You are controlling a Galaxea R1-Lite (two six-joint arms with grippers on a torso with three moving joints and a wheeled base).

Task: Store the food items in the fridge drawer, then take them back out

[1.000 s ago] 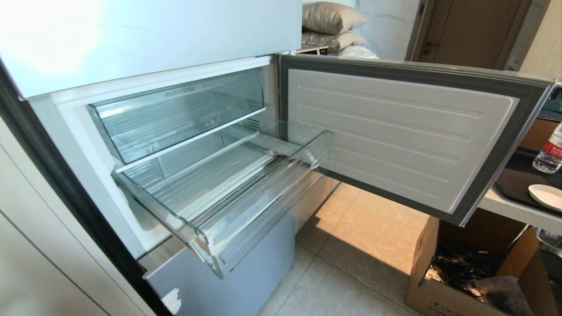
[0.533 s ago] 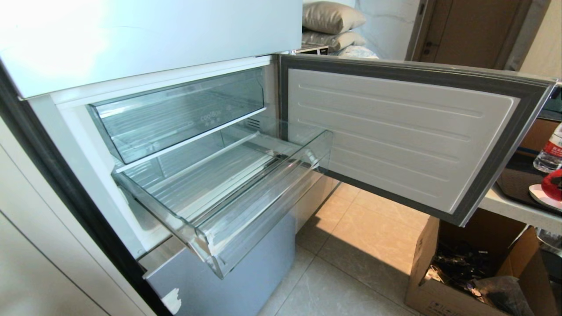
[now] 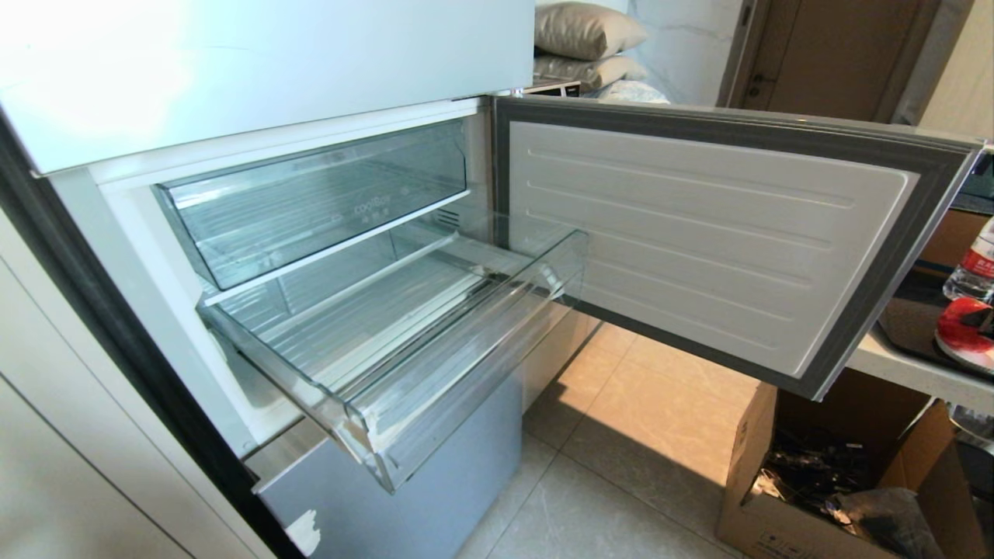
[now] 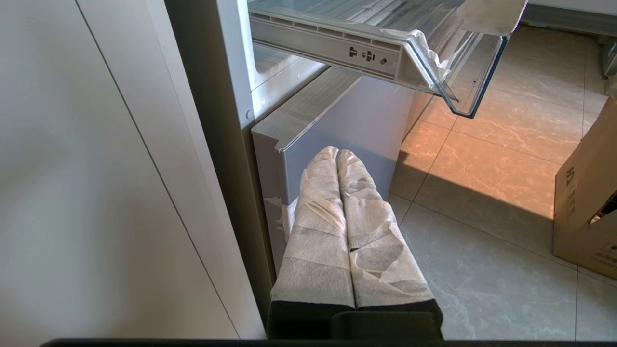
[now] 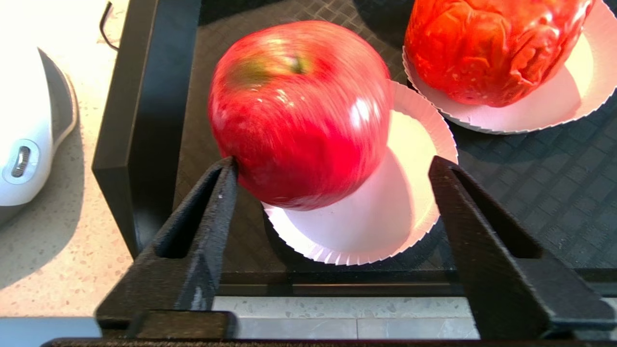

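Hovering over desk [image 5: 58, 250], right claw [image 5: 332, 168] spread wide around red apple [image 5: 299, 111]; one finger [image 5: 212, 202] touching apple's side, other clear of it. Apple sitting on white paper plate [image 5: 385, 217], centre frame of right wrist view. Second red-orange food [image 5: 487, 48] on own plate, upper right. Fridge drawer [image 3: 404, 365] pulled out, centre of head view. Left claw [image 4: 340, 159] closed, fingers pressed together, low beside fridge base.

Your red apple [image 3: 965, 322] now sits on the paper plate [image 5: 414, 144] that was bare before, and the right pincer [image 5: 332, 168] has spread apart.
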